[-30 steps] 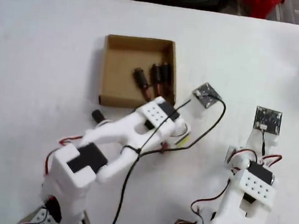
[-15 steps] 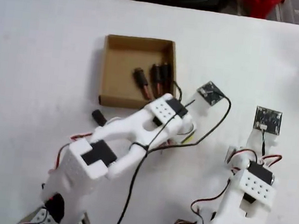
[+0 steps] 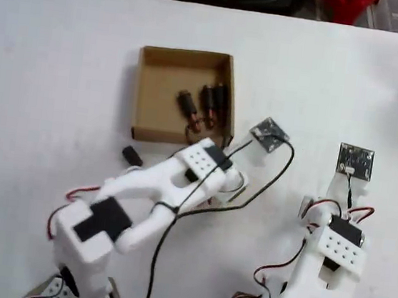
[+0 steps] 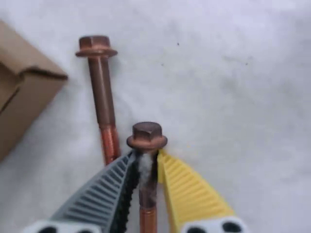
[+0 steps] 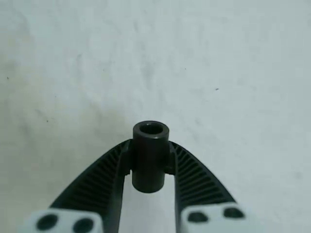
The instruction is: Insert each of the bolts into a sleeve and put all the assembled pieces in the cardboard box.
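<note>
The left gripper (image 4: pixel 146 162) is closed on a copper bolt (image 4: pixel 146 137), head forward, at lower centre; the right gripper (image 5: pixel 150 145) clamps a black sleeve (image 5: pixel 149 170), bore exposed, probably for insertion.

Arms (image 3: pixel 148 183): printed in white, fitted with black servos.
Cables (image 3: pixel 157 252): black, red, white.
Left end effector (image 4: pixel 146 156): ribbed, grey and yellow.
Right end effector (image 5: pixel 149 144): ribbed, black.

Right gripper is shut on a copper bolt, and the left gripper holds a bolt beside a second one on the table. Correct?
No: the right gripper is shut on a black sleeve, per the right wrist view. The left gripper does hold a bolt beside a second bolt on the table.
</note>
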You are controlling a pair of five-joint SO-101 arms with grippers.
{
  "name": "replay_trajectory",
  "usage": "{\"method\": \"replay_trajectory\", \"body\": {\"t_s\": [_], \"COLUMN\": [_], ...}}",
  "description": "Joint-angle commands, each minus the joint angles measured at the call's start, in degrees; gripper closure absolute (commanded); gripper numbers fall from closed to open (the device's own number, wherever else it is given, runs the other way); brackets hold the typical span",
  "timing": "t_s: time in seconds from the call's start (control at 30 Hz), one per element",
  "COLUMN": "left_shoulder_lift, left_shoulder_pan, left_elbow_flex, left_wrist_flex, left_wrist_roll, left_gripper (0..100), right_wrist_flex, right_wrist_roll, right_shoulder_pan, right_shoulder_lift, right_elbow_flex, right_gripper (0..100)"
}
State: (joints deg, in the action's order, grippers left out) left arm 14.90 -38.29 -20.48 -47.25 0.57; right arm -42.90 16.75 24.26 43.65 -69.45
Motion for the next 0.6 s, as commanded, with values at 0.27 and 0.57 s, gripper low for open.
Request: {"method": "replay_trajectory", "body": {"t_s": [0.27, 0.57], "left_shoulder_lift": [-34.2, -53.9], "left_shoulder_pan": [2.3, 15.5], "left_elbow_flex": [-23.9, -36.2], "left_wrist_flex": [10.0, 13.3], "left_wrist_roll": [0.4, 0.6], "left_gripper": [98, 98], "right_wrist_flex": [5.8, 6.4], "right_wrist_roll": [0.2, 0.2], "right_shoulder_pan": [-5.4, -21.9], "right_shoulder_lift": [2.0, 2.0], "right_elbow_flex": [-2.5, -3.0], "right_gripper": [98.1, 98.1]}}
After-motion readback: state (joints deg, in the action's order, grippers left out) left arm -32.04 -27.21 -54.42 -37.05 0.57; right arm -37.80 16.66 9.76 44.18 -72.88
